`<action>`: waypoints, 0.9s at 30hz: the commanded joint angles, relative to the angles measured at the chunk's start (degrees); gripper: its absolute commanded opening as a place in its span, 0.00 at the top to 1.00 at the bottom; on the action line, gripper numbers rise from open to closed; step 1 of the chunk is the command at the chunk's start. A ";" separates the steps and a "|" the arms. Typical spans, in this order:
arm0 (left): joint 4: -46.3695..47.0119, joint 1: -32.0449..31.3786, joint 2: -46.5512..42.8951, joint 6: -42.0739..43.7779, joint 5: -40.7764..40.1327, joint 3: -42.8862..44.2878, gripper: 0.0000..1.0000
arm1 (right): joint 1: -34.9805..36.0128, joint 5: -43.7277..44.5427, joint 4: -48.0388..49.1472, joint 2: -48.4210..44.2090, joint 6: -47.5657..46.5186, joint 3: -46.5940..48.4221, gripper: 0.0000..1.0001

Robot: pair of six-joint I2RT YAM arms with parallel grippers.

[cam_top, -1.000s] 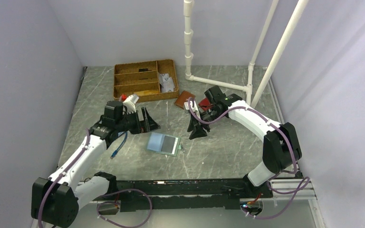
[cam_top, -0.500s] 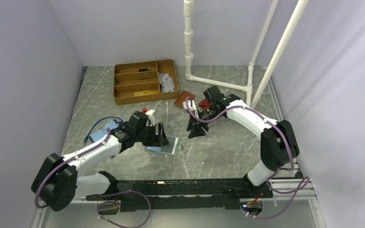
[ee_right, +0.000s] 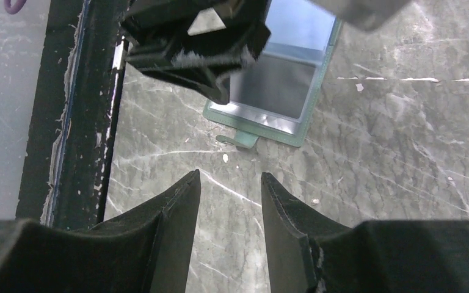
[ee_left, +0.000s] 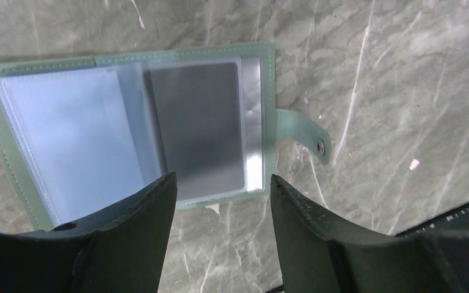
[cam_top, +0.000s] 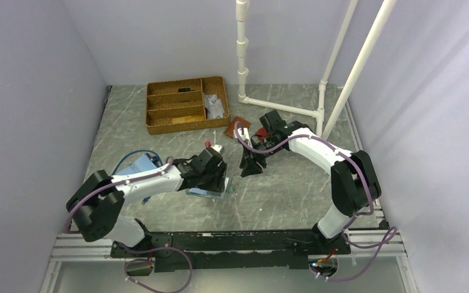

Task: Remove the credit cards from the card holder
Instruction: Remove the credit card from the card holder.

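We are seeing the left gripper hanging spread-fingered over the card holder, its snap tab showing clearly only wrist-side.

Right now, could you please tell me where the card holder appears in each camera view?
Top external: card holder left of centre, partly under the left gripper.
Left wrist: card holder upper left, lying open.
Right wrist: card holder top centre.
Shared landmark: its snap tab, clear in both wrist views.
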 commanded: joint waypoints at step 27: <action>-4.08 -3.79 9.55 -2.47 -9.39 4.99 0.49 | -0.23 -0.59 1.86 0.33 0.87 1.18 0.56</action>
